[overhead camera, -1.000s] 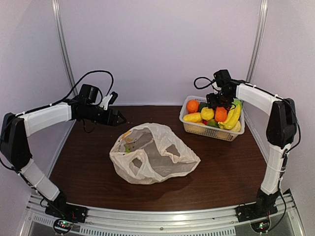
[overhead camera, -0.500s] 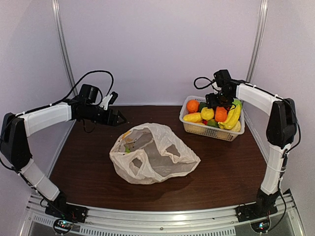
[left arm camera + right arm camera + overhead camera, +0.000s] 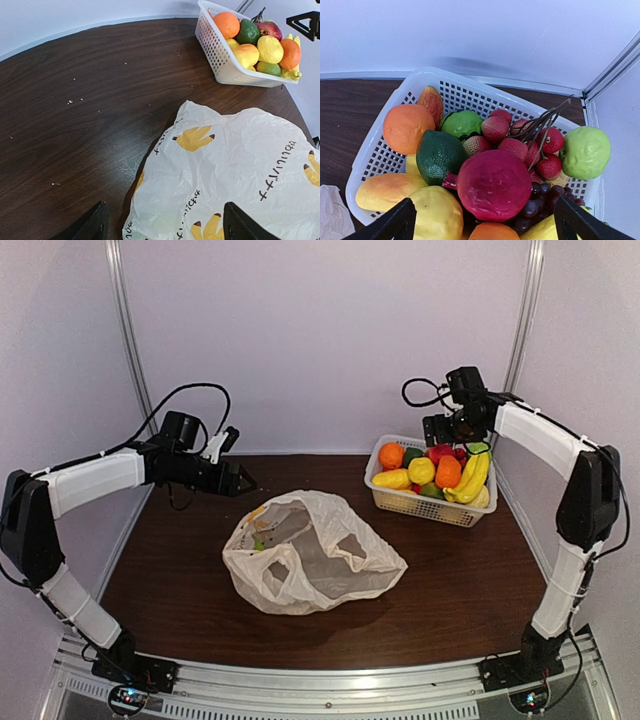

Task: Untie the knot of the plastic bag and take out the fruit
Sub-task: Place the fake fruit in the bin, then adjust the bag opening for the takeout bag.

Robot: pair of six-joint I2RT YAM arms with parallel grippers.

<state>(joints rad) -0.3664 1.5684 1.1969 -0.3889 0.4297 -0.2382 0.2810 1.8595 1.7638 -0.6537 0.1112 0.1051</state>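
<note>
Both gape empty: my right gripper (image 3: 439, 429) hangs just above the basket (image 3: 424, 505), my left gripper (image 3: 244, 480) reaches level, well apart.

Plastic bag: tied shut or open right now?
Open: the plastic bag lies slumped, mouth gaping at its far-left end, handle loops loose and untied.

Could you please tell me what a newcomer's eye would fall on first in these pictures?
The white basket at the far right of the table, heaped with bright fruit, draws the eye first. Next comes the crumpled cream bag with banana prints, lying in the middle. Both arms are raised with open, empty jaws: the right gripper above the basket, the left gripper over the far left.
</note>
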